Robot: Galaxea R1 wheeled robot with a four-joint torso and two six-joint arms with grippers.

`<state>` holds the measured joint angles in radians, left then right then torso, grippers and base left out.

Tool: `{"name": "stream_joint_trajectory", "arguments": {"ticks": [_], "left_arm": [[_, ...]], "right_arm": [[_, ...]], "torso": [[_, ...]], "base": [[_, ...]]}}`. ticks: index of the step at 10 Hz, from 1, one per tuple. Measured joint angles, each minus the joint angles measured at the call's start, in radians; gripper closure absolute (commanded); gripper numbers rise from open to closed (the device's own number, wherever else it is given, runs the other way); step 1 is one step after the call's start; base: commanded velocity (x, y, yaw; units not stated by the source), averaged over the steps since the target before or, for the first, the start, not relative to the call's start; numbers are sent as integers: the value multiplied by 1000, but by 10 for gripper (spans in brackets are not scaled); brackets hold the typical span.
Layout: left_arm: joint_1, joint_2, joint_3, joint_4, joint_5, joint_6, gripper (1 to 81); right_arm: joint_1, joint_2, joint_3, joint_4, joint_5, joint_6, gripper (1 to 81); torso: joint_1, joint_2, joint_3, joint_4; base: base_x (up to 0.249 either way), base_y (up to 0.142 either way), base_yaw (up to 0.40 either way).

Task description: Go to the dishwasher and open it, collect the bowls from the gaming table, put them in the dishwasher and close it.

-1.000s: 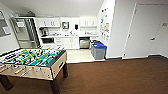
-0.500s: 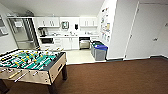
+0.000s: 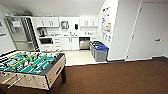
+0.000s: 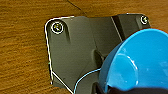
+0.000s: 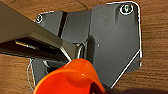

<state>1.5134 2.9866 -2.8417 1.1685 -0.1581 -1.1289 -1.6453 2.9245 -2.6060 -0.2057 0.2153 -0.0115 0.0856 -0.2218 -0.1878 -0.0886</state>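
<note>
Head view, dishwasher (image 3: 84,43) seemingly shut, far ahead

Both bowls (image 4: 140,62) cut off

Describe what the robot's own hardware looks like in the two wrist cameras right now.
Each wrist camera shows the base's wide dark grey plate below, left and right, with pale edges and round silver fittings at the corners. A thin blue cable curls off the plate in the left view. A grey jointed bar crosses beside the plate in the right view.
</note>
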Motion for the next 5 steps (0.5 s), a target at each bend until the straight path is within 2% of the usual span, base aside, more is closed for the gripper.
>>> {"name": "stream_joint_trajectory", "arguments": {"ticks": [5], "left_arm": [[0, 3, 0, 0, 0, 0, 811]], "right_arm": [[5, 2, -21, 0, -1, 0, 811]], "torso": [[0, 0, 0, 0]], "base": [[192, 0, 0]]}}
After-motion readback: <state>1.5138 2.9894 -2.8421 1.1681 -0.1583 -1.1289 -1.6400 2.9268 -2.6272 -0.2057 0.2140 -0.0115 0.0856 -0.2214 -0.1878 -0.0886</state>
